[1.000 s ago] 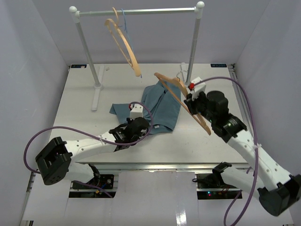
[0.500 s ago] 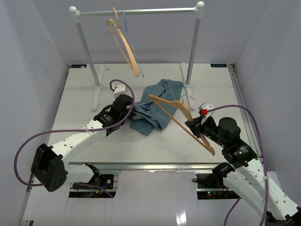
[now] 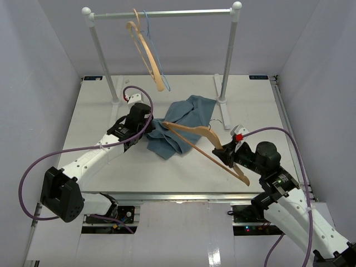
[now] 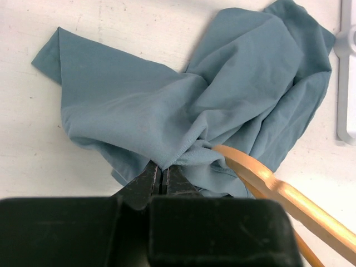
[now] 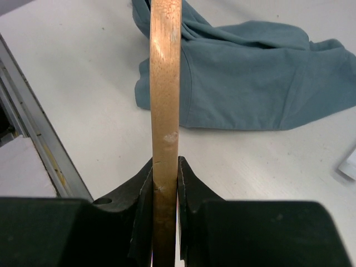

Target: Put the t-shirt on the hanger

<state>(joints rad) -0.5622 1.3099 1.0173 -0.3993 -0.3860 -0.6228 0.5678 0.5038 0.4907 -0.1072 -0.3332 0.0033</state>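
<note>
The teal-blue t-shirt point(image 3: 181, 119) lies bunched on the table's middle. My left gripper point(image 3: 151, 127) is shut on a fold at its left edge; in the left wrist view the jaws point(image 4: 161, 169) are pressed together on the cloth of the t-shirt point(image 4: 183, 94). The wooden hanger point(image 3: 203, 147) is held off the table, slanting from the shirt toward the front right, its grey hook point(image 3: 221, 119) pointing back. My right gripper point(image 3: 227, 154) is shut on one of its curved shoulder arms. The hanger's far tip point(image 4: 245, 164) touches the bunched cloth beside my left jaws.
A white clothes rack point(image 3: 161, 13) stands at the back, with another wooden hanger point(image 3: 149, 58) and a thin blue wire hanger point(image 3: 150, 30) on its rail. Its right post point(image 3: 227, 61) and foot point(image 4: 346, 72) stand just to the right of the shirt. The table's front edge point(image 5: 33, 150) is close to my right gripper.
My left gripper has carried its fold of shirt from the front middle back and to the left, bunching the cloth. My right gripper has drawn the hanger toward the front, lowering its tip to the shirt.
</note>
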